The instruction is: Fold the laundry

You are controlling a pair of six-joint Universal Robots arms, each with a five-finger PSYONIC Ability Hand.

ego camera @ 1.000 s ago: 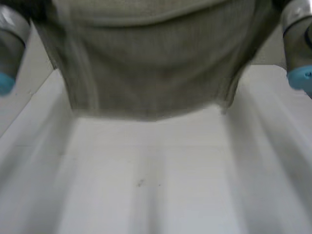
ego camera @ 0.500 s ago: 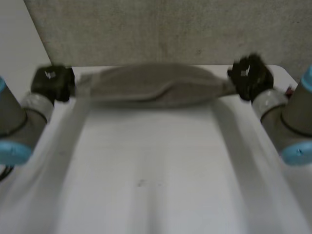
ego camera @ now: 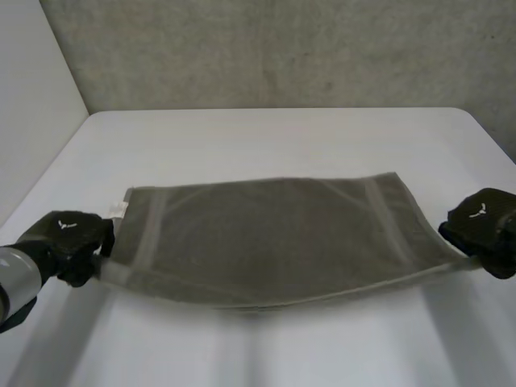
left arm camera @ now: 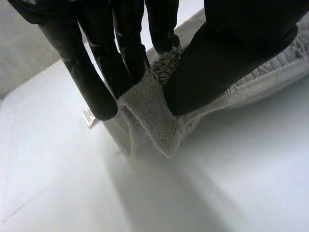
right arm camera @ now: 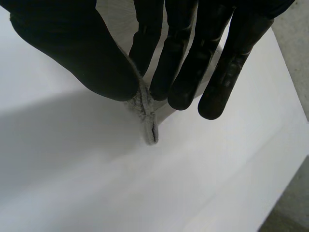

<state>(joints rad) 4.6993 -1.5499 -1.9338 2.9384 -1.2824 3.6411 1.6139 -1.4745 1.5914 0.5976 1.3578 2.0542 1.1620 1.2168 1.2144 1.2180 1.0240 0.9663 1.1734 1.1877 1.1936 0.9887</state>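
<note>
Overhead, the grey towel (ego camera: pixel 274 234) lies spread across the white table (ego camera: pixel 282 133); my left hand (ego camera: pixel 68 235) is at its near left corner, my right hand (ego camera: pixel 482 226) at its near right corner; along my left palm, thumb and fingers (left arm camera: pixel 96 82) pinch that corner, a small white label (left arm camera: pixel 88 117) just beside them; along my right palm, thumb and fingers pinch the other corner's doubled edge.

No legible text (tag (left arm camera: pixel 87 117) unreadable)
</note>
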